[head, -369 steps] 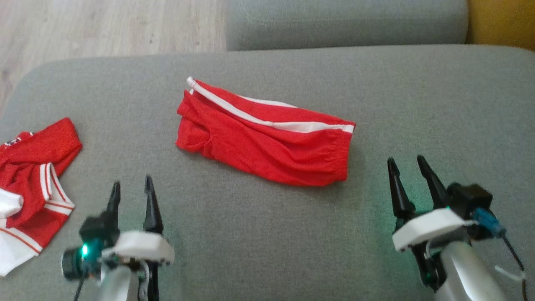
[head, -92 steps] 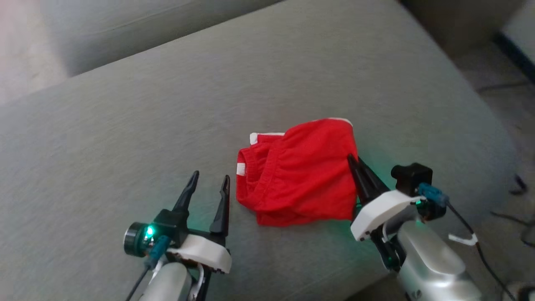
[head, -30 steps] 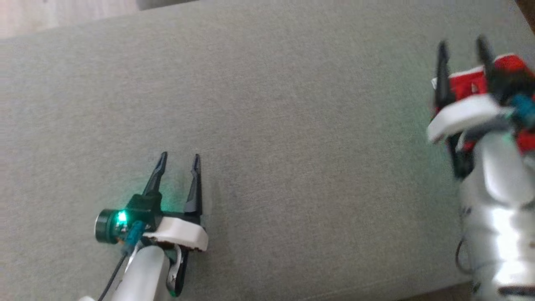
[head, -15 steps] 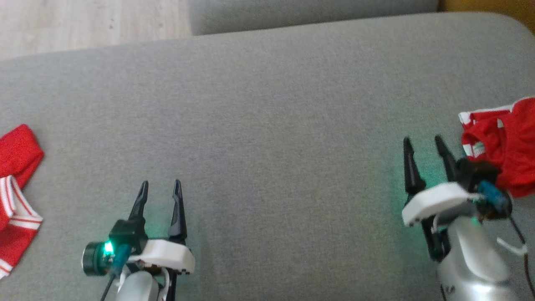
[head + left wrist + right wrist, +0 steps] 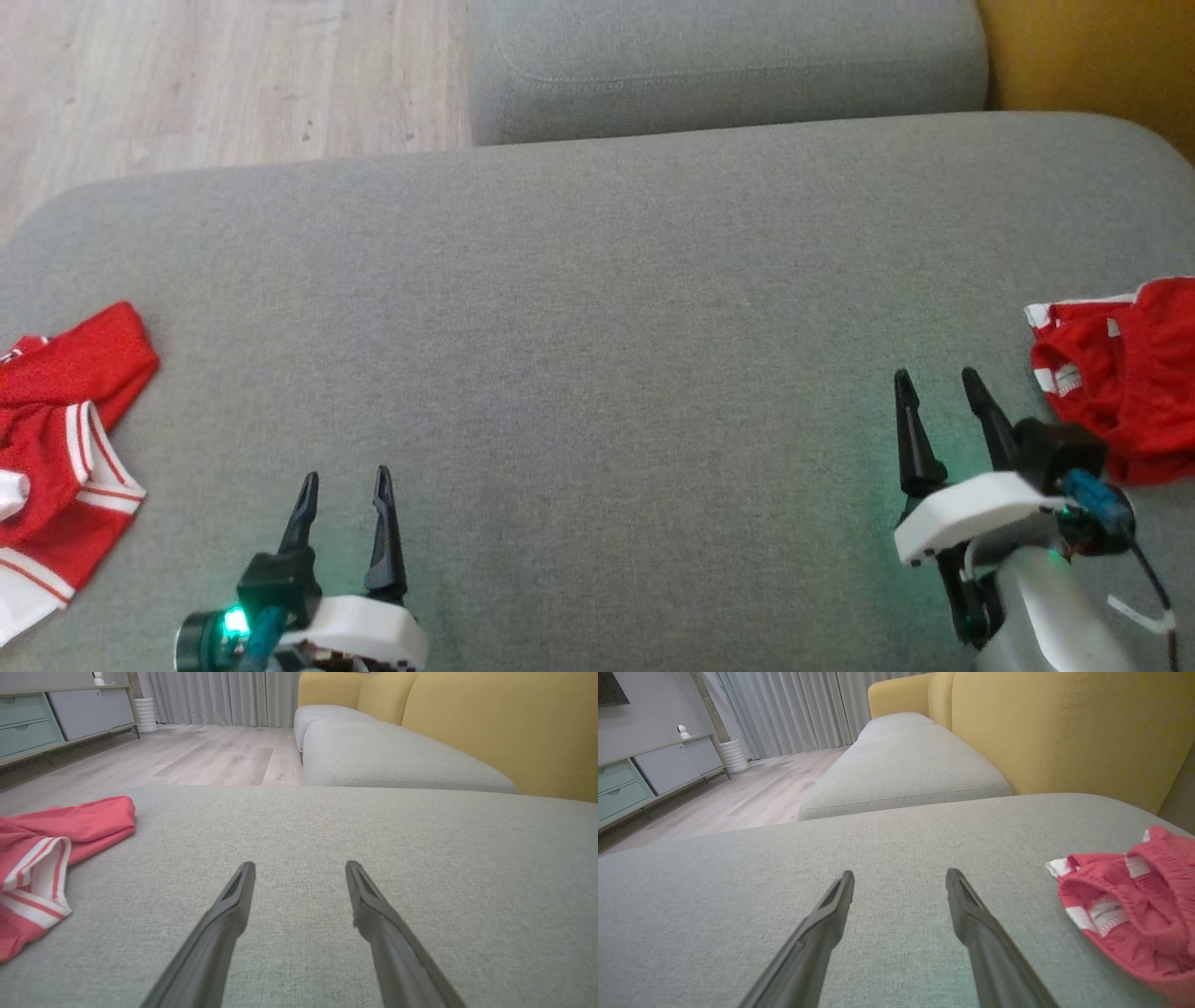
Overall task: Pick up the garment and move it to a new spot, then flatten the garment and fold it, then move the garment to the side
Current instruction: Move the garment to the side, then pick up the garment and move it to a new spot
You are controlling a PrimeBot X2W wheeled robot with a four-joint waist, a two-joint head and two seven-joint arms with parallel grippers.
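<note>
A wide grey cushion (image 5: 597, 327) with rounded corners carries two pieces of clothing. At 3 o'clock, by its right edge, lie red shorts (image 5: 1120, 383), bunched and folded over, with white trim and the elastic waistband showing. At 9 o'clock, by the left edge, lies a crumpled red shirt (image 5: 65, 420) with white-striped cuffs. The two are well apart, with grey fabric between them.

Red fabric shorts (image 5: 1130, 392) with white bands; red fabric jersey (image 5: 47, 448) with white stripes; plain grey woven sofa cushion (image 5: 597, 327).
</note>
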